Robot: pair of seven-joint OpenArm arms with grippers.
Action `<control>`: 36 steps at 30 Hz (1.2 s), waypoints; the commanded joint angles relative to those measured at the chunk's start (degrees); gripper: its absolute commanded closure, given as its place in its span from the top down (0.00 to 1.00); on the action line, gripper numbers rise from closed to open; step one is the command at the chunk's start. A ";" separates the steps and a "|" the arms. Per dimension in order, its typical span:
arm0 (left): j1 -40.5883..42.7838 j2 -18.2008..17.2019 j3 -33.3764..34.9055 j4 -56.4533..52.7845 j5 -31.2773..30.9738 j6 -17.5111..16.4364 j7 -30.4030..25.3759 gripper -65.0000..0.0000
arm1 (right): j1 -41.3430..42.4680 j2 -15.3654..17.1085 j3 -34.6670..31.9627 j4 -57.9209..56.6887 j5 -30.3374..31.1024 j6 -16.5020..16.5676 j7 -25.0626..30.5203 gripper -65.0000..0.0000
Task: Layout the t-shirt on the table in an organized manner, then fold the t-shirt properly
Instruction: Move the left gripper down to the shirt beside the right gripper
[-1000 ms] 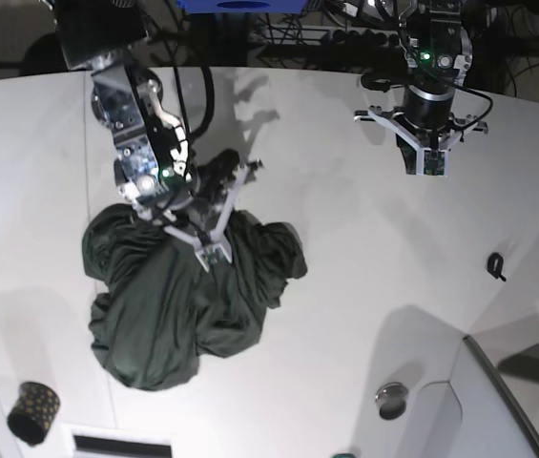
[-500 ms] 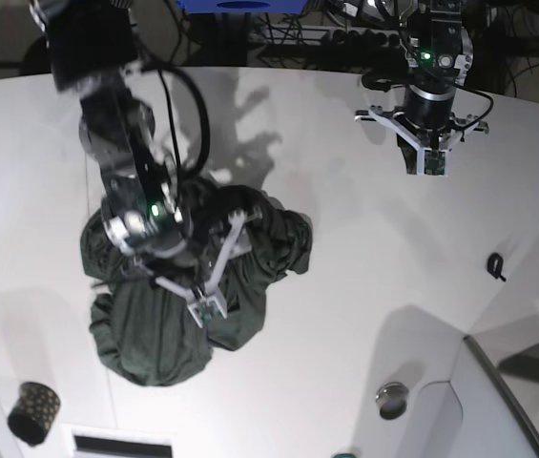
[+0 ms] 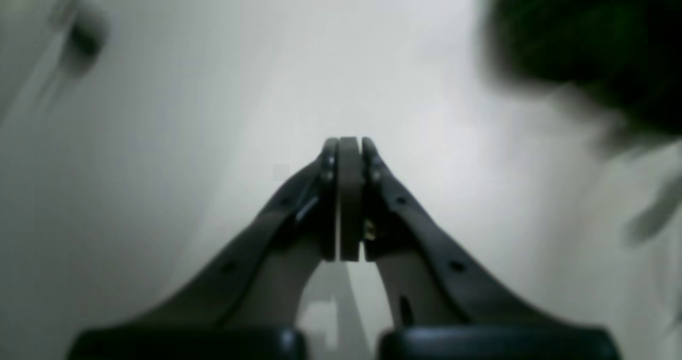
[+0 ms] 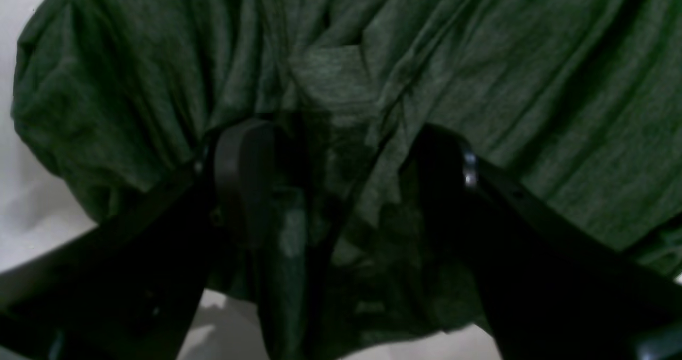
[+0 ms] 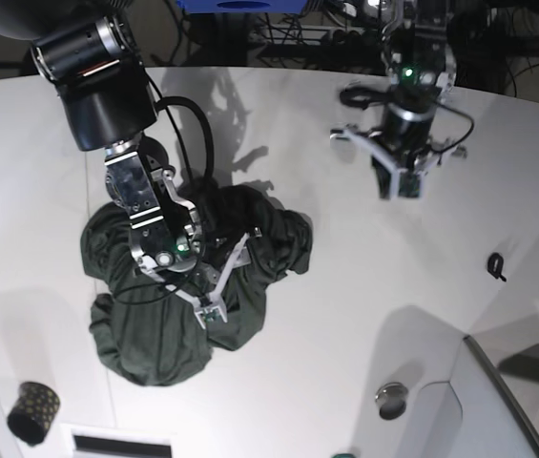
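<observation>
Crumpled green t-shirt [image 5: 169,291] lies heaped on the white counter [image 5: 345,286] — right gripper [image 4: 341,184] pressed into its folds, jaws spread, gripping nothing; left gripper [image 3: 349,152] hovers well apart, jaws pressed together, empty.

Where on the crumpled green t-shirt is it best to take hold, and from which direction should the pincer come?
Probably the raised fold at the middle of the t-shirt, taken from above. The shirt lies bunched on the table, so no hem or sleeve is clear, while this ridge stands up. The right pincer is open astride it.
</observation>
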 commanded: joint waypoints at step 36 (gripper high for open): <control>-24.22 3.38 9.88 -25.14 -0.55 0.43 -1.54 0.00 | -7.16 9.00 0.22 37.98 0.12 -0.97 -13.39 0.00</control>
